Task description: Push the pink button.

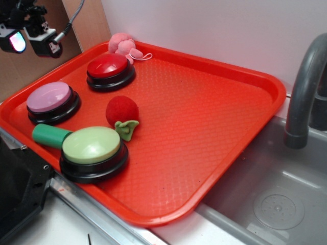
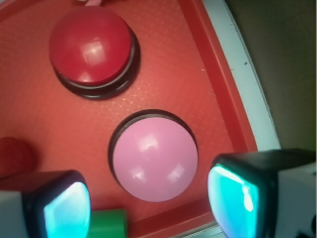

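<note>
The claw [image 2: 148, 206] hangs open, well above the pink button [image 2: 154, 157], its fingers straddling the dome, probably lining up for a straight press down. That button sits near the left edge of the red tray [image 1: 214, 127], between the red button [image 1: 110, 69] and the green one [image 1: 92, 148], across the tray from a grey sink [image 1: 276, 204].

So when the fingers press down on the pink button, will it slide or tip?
Probably neither. The pink button sits flat on a wide black base on the textured tray, so it should stay put. Its glossy dome may let an off-centre press slip sideways.
</note>
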Available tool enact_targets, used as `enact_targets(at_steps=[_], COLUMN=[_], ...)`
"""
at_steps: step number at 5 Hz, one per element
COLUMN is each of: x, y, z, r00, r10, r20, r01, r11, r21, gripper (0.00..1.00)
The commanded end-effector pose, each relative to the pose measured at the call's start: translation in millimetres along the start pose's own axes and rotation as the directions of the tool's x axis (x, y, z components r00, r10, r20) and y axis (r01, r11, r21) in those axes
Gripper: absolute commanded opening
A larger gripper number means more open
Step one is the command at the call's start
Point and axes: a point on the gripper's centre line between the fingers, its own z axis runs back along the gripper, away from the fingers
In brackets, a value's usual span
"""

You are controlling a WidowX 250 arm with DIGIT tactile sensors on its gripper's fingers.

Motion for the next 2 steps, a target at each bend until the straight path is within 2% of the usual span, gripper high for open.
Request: enact_targets(at_steps=[1,2], x=[7.2,7.0], y=[5.1,4.5], z=[21.8,26.7], r00=[0.998,0.997], r10=[0.006,0.020], r20=[0.068,0.075], r01=[-0.007,-0.022], r11=[1.000,0.999], r21=[0.020,0.030], gripper=[1.00,1.00])
